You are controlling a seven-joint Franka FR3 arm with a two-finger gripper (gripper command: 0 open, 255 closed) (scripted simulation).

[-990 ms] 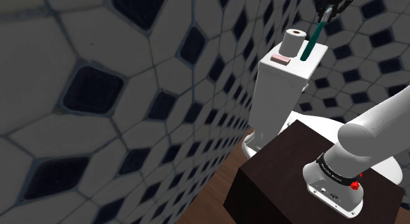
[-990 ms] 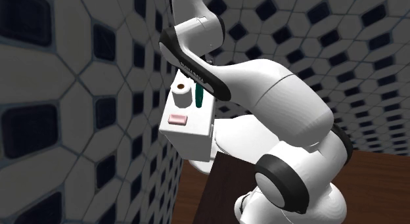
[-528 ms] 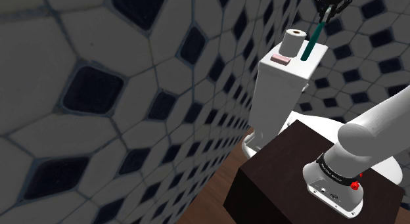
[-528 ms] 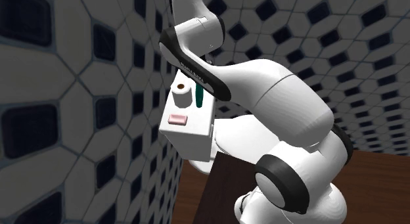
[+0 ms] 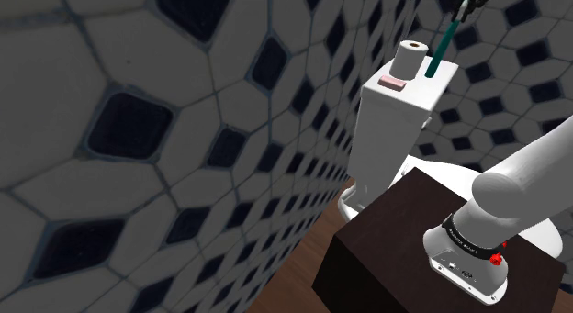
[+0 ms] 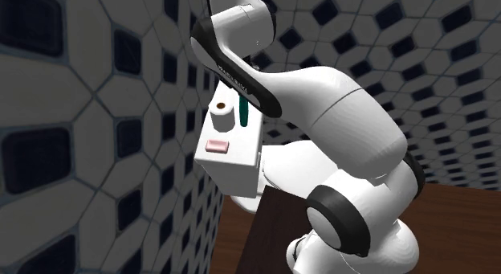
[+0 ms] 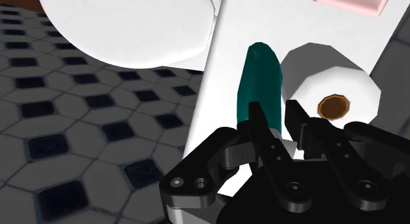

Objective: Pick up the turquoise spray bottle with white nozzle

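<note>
At the shoulder view's upper right edge the black end effector [image 5: 471, 1] pinches the top end of the teal spray bottle [image 5: 442, 47]. The bottle hangs slantwise from it, its lower end over the far side of the toilet tank lid [image 5: 432, 95]; whether that end touches the lid cannot be told. In the wrist view the end effector [image 7: 273, 108] has its two fingers [image 7: 257, 121] drawn in close on either side of the teal spray bottle [image 7: 263, 78] at its near end, clasping it, with a pale part of the bottle just showing between them. On the white lid, just beside the bottle, stands a toilet paper roll [image 5: 413, 56] with a brown core, and nearer the lid's front edge lies a pink soap bar [image 5: 395, 82]. The second exterior view shows the same row from the other side: the soap bar [image 6: 217, 146] lowest, the roll [image 6: 222, 113] above it, and the bottle [image 6: 246, 114] to the roll's right, partly behind the white arm [image 6: 337, 104]. The tank [image 5: 390, 141] stands against a wall of pale hexagonal tiles with dark insets [image 5: 138, 128] — the same pattern covers the floor [image 7: 66, 124] in the wrist view, beside the white toilet bowl [image 7: 131, 25]. At the shoulder view's lower right sits the dark brown stand [image 5: 376, 256], with brown wood flooring [image 5: 294, 265] to its left.
</note>
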